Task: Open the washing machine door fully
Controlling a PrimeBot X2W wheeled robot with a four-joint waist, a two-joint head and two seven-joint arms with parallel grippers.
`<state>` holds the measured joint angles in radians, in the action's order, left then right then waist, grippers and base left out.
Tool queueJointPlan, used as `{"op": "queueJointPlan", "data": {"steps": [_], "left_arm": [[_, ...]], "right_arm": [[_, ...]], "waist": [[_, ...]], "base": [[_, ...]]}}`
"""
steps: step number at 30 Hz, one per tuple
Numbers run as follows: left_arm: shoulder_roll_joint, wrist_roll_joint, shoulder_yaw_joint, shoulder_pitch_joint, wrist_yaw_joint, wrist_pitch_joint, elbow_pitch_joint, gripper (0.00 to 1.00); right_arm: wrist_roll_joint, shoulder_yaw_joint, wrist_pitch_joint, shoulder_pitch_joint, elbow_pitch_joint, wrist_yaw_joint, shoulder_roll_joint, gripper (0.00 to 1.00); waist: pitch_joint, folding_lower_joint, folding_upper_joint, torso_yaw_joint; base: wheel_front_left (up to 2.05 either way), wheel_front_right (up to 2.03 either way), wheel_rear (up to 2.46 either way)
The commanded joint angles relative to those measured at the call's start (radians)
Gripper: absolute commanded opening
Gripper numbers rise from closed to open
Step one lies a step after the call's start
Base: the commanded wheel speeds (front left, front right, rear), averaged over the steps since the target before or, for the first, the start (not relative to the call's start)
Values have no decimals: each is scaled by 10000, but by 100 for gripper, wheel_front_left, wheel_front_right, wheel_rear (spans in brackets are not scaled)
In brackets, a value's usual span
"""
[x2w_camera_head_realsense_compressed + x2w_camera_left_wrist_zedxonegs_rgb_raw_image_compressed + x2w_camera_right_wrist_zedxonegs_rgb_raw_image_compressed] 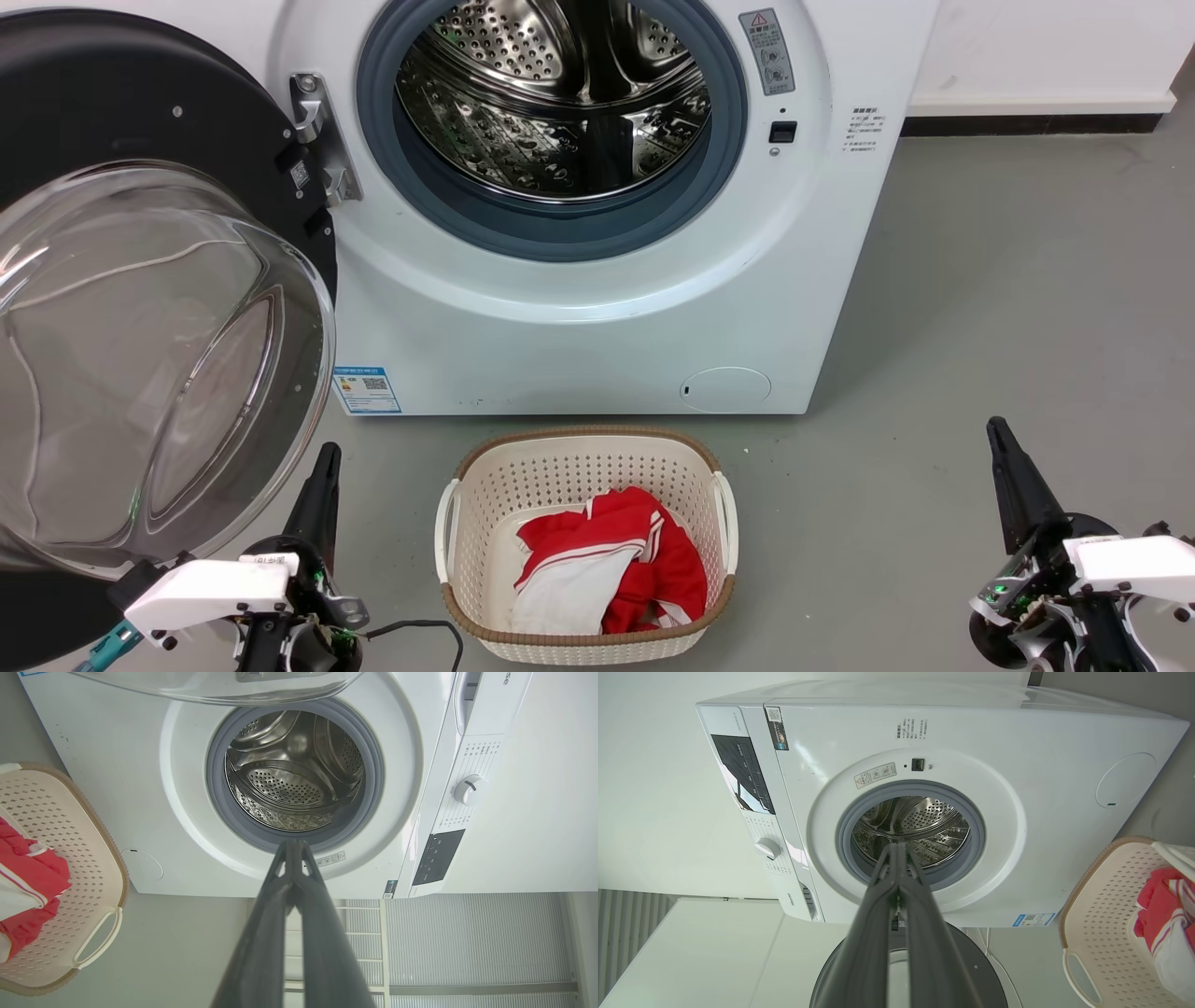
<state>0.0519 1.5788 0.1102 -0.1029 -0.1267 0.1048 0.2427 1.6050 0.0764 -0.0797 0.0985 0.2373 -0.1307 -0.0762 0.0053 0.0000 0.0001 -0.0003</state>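
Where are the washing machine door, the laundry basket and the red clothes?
washing machine door (140,373), head view, on its bulging glass window.
laundry basket (579,471), head view, on its perforated back wall.
red clothes (663,569), head view, on the red fabric.

Left tool (293,846) fingers together, washing machine (117,779) ahead, washing machine door (210,686) above, basket (86,851) at left

Grey floor (1008,308): white washing machine (560,359) standing; cream basket (579,476) just before it.

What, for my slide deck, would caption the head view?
Washing machine door open beside the washing machine; laundry basket in front; left gripper and right gripper shut.
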Motion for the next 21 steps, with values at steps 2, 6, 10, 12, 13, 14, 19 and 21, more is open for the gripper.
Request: {"op": "queueJointPlan", "data": {"steps": [2,6,10,12,13,14,19,21], "left_arm": [[-24,282,65,-97,-62,105,41,0],[-27,345,68,-98,-67,139,47,0],[-27,345,67,-97,-67,130,45,0],[-27,345,67,-97,-67,129,45,0],[-27,346,67,-97,-67,129,43,0],[-27,346,67,-96,-67,129,43,0],[-27,346,66,-96,-68,129,43,0],[-27,346,66,-96,-68,129,43,0]], "right_arm": [[308,39,-88,115,69,0,21,0],[356,58,-101,127,80,0,36,0],[334,74,-117,129,80,0,47,0],[324,82,-127,130,80,0,52,0],[318,85,-132,131,80,0,54,0],[314,90,-136,131,80,0,57,0],[303,102,-152,133,81,0,68,0],[294,110,-159,134,81,0,71,0]], "waist": [[-14,0,-1,2],[-22,0,-1,3],[-22,0,-1,3],[-22,0,-1,3],[-22,0,-1,3],[-22,0,-1,3],[-22,0,-1,3],[-22,0,-1,3]], "base": [[0,0,0],[0,0,0],[0,0,0],[0,0,0],[0,0,0],[0,0,0],[0,0,0],[0,0,0]]}}
